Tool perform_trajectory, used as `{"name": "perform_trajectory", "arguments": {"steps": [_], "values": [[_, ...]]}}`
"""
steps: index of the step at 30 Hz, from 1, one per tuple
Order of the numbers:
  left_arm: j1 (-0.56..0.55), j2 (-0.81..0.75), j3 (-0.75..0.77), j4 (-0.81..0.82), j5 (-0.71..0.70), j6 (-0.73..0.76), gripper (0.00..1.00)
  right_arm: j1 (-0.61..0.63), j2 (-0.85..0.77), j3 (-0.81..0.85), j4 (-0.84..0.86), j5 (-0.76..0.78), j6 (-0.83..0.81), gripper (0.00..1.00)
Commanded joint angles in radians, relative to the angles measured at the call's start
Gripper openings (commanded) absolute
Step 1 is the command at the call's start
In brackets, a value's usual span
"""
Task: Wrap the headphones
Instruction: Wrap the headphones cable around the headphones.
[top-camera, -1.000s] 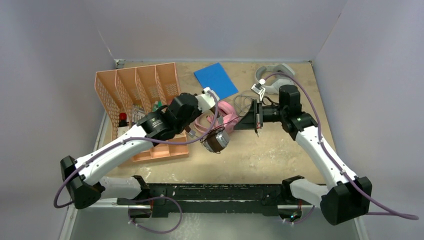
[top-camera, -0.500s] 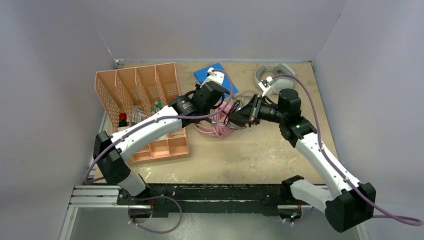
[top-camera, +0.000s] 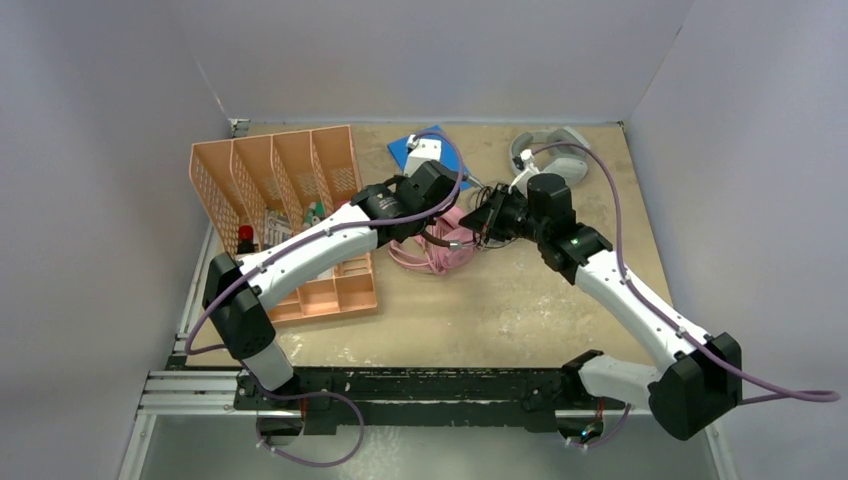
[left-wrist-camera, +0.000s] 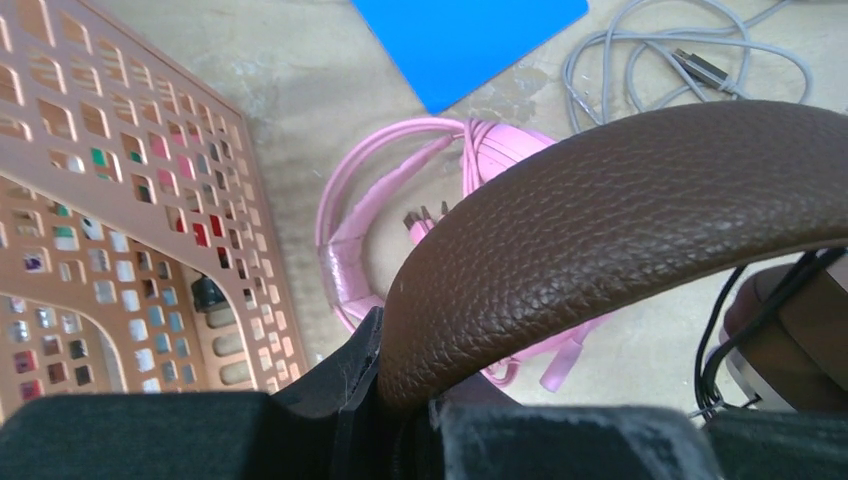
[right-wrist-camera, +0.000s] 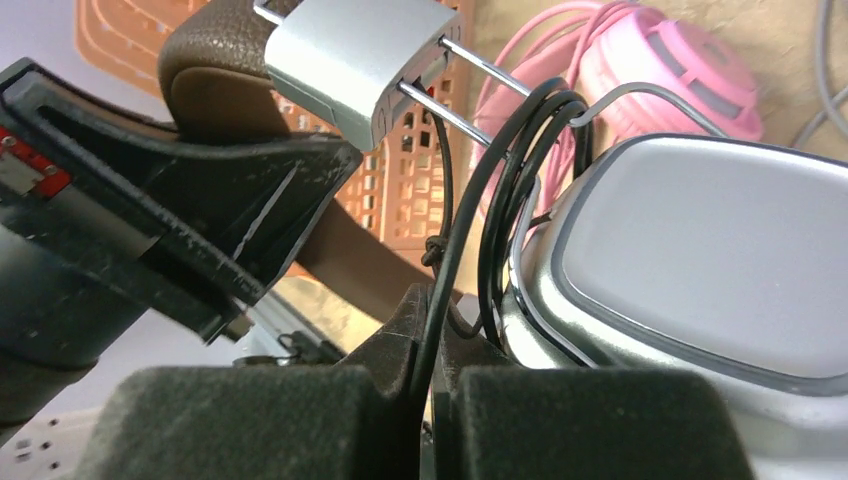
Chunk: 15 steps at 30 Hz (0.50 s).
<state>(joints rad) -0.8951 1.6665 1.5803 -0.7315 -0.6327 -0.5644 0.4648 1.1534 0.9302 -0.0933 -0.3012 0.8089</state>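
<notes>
Both grippers have moved closer together since the earlier frames. The left arm, then folded low in front of the rack, is now stretched out. It has carried the brown-and-silver headphones (top-camera: 452, 240) from in front of the pink headphones (top-camera: 440, 258) to a position above them.

Top view. The left gripper (top-camera: 430, 222) and right gripper (top-camera: 478, 226) meet almost tip to tip over the pink headphones. These lie on the surface (top-camera: 500, 310) just right of the orange rack (top-camera: 290, 190). The brown-and-silver headphones hang between the two grippers. The grey headphones (top-camera: 545, 155) lie at the back right, with a blue sheet (top-camera: 402, 152) to their left.

Left wrist view. The left gripper (left-wrist-camera: 400, 425) is clenched on the brown grained headband (left-wrist-camera: 620, 190), which arches away to the right. A brown ear cushion (left-wrist-camera: 800, 330) and the thin black cable (left-wrist-camera: 718, 335) hang at its far end. Beneath, the pink headphones lie beside the rack with their pink cable bunched against them. A loose grey cable (left-wrist-camera: 640, 60) lies near the blue sheet.

Right wrist view. The right gripper (right-wrist-camera: 435, 385) is clenched on one strand of the thin black cable. Further strands loop around the wire yoke of the silver ear cup (right-wrist-camera: 700, 260). The left gripper holds the headband just below a silver slider block (right-wrist-camera: 350, 60).
</notes>
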Motion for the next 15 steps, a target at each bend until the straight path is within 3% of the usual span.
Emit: {"name": "perform_trajectory", "arguments": {"steps": [1,7,15], "values": [[-0.003,-0.053,0.079,0.029,0.084,-0.159,0.0,0.007,0.039,0.069,-0.041,0.142,-0.115,0.0],[-0.002,-0.049,0.057,0.045,0.152,-0.306,0.0,0.018,0.128,0.209,-0.203,0.182,-0.173,0.0],[-0.002,-0.067,0.002,0.094,0.044,-0.462,0.0,0.026,0.191,0.305,-0.408,0.134,-0.237,0.09]]}}
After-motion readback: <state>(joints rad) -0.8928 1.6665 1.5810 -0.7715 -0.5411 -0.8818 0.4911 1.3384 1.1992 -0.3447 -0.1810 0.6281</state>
